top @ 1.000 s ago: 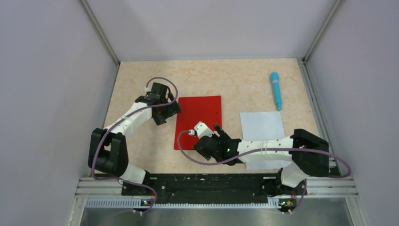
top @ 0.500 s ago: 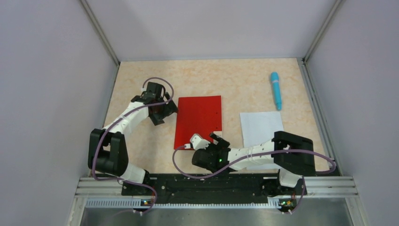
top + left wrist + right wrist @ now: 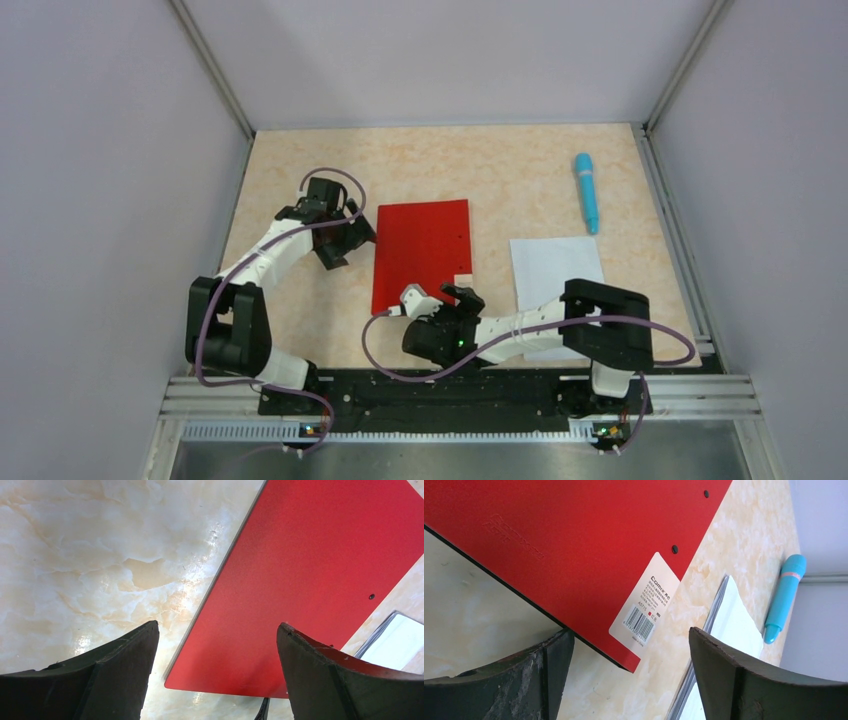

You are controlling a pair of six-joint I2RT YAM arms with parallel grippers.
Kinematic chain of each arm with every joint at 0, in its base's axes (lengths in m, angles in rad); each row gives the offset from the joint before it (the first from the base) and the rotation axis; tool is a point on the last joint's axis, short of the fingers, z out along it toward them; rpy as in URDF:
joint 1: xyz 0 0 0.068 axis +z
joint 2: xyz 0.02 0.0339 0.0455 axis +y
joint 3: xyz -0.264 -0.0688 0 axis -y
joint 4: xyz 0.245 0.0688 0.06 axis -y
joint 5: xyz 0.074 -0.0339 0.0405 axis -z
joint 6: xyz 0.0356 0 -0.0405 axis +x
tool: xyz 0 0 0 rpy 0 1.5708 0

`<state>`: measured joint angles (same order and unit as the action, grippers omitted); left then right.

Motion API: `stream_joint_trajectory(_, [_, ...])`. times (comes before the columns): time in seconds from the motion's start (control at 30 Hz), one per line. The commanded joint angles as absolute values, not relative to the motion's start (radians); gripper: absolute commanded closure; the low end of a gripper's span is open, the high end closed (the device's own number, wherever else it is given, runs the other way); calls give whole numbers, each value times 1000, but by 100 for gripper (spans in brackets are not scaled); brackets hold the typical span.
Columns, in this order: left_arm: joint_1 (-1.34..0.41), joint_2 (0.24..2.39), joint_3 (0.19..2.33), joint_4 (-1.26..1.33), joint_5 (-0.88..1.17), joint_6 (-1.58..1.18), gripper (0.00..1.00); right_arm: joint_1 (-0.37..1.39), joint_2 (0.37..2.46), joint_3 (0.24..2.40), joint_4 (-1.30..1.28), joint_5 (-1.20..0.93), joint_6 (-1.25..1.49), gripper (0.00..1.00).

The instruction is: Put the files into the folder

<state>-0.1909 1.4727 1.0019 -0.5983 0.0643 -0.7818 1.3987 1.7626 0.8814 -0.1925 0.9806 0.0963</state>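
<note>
Top external: one folder [image 3: 420, 250], one paper pile [image 3: 556, 265], one pen [image 3: 586, 192]; left pincer [image 3: 352, 248], right pincer [image 3: 438, 297] gape empty.

Top camera: fixed high behind the arm bases [image 3: 285, 375], facing down and forward, taking in the whole table [image 3: 520, 160]. Left wrist camera: close above the folder [image 3: 320, 580], along its long edge. Right wrist camera: low and close at its labelled corner — facing the pen [image 3: 785, 596]. All three views share the folder and files [image 3: 736, 622].
</note>
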Motion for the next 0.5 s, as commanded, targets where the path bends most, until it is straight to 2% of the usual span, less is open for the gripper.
stream_joint_trajectory(0.0, [-183, 1436, 997, -575, 78, -765, 9, 1409, 1797, 899, -178, 1015, 76, 17])
stream_joint_trajectory(0.17, [-180, 1443, 999, -571, 87, -767, 9, 1410, 1835, 900, -155, 1019, 50, 23])
stream_joint_trajectory(0.27, [-180, 1442, 997, -569, 90, -768, 9, 1410, 1845, 893, -128, 1018, 31, 31])
stream_joint_trajectory(0.47, [-177, 1435, 975, -561, 94, -772, 9, 1409, 1858, 879, -59, 1028, 6, 66])
